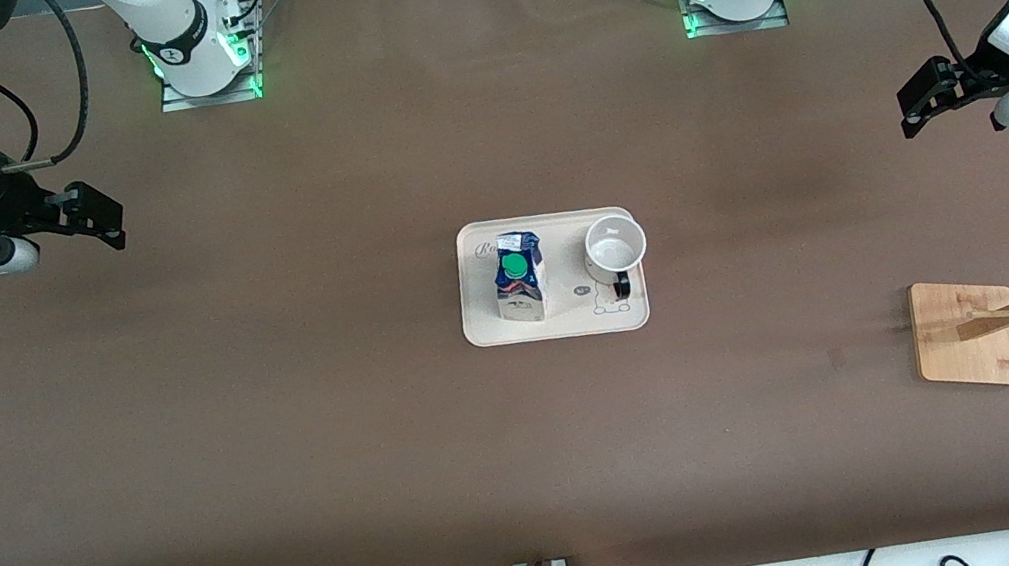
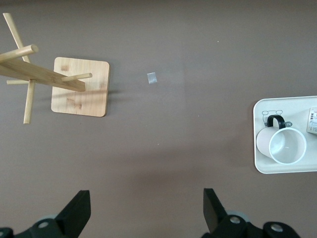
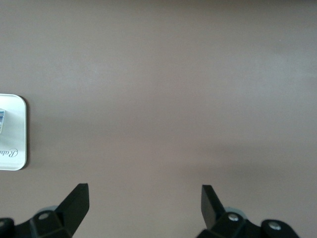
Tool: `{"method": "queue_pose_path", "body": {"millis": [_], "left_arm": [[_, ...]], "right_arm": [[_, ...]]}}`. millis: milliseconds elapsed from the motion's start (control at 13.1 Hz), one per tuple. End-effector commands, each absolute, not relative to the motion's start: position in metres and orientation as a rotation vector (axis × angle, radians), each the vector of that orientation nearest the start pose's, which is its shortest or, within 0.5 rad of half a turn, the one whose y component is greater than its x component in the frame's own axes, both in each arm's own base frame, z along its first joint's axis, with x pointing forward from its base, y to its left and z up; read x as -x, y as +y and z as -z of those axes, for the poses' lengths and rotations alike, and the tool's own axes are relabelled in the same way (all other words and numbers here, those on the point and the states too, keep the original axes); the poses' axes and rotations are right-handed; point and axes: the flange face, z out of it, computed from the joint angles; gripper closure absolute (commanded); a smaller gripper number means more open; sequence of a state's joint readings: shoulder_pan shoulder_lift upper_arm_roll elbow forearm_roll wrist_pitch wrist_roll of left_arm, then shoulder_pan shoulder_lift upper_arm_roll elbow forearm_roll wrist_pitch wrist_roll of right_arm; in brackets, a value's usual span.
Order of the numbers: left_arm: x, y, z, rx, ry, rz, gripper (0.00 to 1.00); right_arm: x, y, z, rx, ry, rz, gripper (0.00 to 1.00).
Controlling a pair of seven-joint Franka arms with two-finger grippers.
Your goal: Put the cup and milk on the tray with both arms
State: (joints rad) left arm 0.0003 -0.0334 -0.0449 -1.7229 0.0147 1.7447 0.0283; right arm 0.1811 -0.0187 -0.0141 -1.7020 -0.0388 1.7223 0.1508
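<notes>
Front view, read across from the right arm's end of the surface (image 1: 293, 478). The right claw (image 1: 99, 218) hangs above bare brown surface, well clear of everything, empty, its fingers spread wide; the right wrist view shows both fingers (image 3: 77, 203) apart with open surface between them and only one end of the tray (image 3: 12, 163) and a sliver of the milk at the frame edge.

Mid-surface sits the tray (image 1: 482, 332), cream, rounded corners, flat, with wide open brown surface on every side of it. On it, toward the right arm's end, the milk (image 1: 520, 278) stands upright, green cap up, set in from the tray's rim. Beside it, toward the left arm's end, the cup (image 1: 614, 245) stands mouth up, its black handle turned toward the front camera; its body sits close to the tray's edge on that end. Carton and cup are apart, not touching.

Farther along, near the left arm's end and nearer the front camera than the tray, a wooden mug stand (image 1: 969, 336) rests on its square base, pegs jutting out past the base edge. It is well apart from the tray.

The left claw (image 1: 918, 111) hangs above bare surface, empty; the left wrist view shows its fingers (image 2: 77, 208) wide apart, with the stand, the cup (image 2: 287, 146) and a tray (image 2: 260, 163) end all in sight.
</notes>
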Motion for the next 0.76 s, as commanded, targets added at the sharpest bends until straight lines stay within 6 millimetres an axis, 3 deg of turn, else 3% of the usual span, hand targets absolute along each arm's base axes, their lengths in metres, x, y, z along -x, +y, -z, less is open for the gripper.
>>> {"method": "queue_pose_path", "body": {"millis": [0, 685], "left_arm": [[-0.5573, -0.0243, -0.5921, 3.101, 0.157, 0.064, 0.00], [-0.5594, -0.0299, -0.5948, 3.095, 0.178, 0.069, 0.00]], "right_arm": [[-0.5530, 0.0897, -0.5901, 3.153, -0.023, 0.074, 0.00], [-0.5531, 0.0895, -0.5901, 3.154, -0.024, 0.075, 0.00]]}}
